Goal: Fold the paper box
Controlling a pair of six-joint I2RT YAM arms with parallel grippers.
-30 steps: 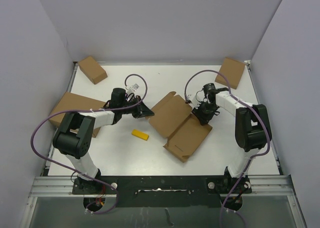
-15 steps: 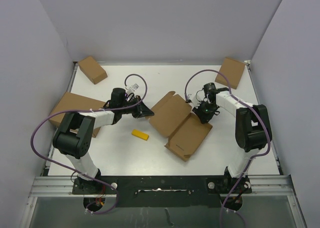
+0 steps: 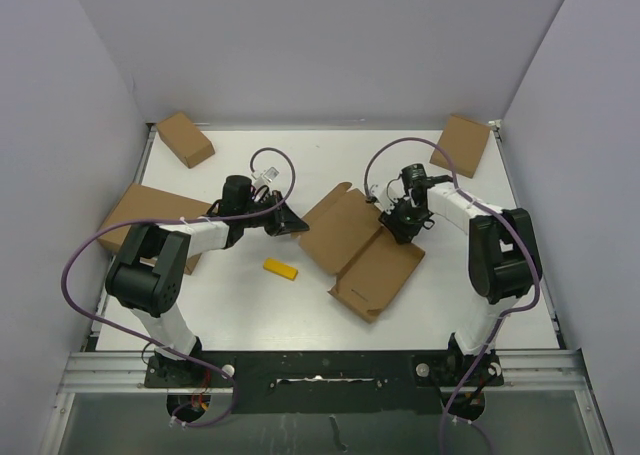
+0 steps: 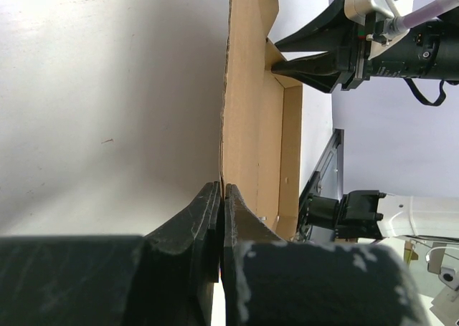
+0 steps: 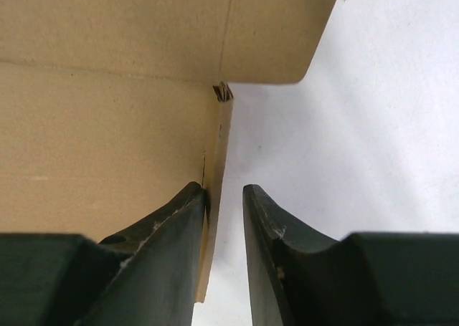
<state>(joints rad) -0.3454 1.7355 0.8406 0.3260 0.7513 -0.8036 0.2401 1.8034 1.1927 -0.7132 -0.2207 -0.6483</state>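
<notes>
- Lying open mid-table (image 3: 240,315), the paper box (image 3: 355,245) sits between both arms.
- Large cardboard box (image 3: 140,210) at the left edge; two small cardboard boxes (image 3: 185,138) (image 3: 461,145) in the far corners.
- Left gripper (image 4: 221,190) pinches the paper box's left edge.
- Right gripper (image 5: 224,193), parted, straddles a raised flap.
- Yellow block (image 3: 280,268) lies nearby, apart.

The white bench (image 3: 330,155) carries the opened-out paper box (image 3: 360,250) near its middle, with a yellow block (image 3: 280,268) lying just to its left. A small carton (image 3: 185,138) sits at the far left corner, a large carton (image 3: 140,207) at the left edge and a third carton (image 3: 461,144) at the far right corner.
</notes>
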